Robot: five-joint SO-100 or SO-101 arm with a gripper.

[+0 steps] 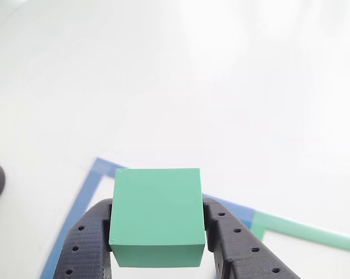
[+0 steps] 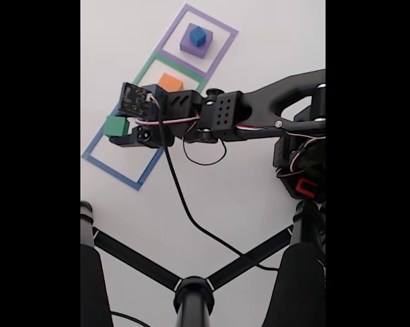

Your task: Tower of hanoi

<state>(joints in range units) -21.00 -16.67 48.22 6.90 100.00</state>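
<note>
The hand (image 1: 157, 244) is clamped on one green block (image 1: 157, 216), its two black jaws pressed against the block's left and right faces in the other view. The jaws are ribbed plastic with small round holes; their lower ends are cut off by the picture's edge. The green block has a matte, finely lined surface and sharp square edges.

In the fixed view the hand (image 2: 120, 131) holds the green block (image 2: 115, 126) over the blue tape outline (image 2: 109, 169); whether it touches the tabletop (image 2: 259, 41) cannot be told.

Four blocks are counted in the fixed view: one green, one orange block (image 2: 171, 82) inside the green tape outline (image 2: 145, 70), partly hidden by the arm, and one blue cube (image 2: 197, 35) resting on one flat purple block (image 2: 186, 45) inside the purple tape outline (image 2: 222, 44). Three tape outlines lie in a row, touching.

The tabletop is smooth, white and glossy. One black cable (image 2: 184, 204) trails across it.
</note>
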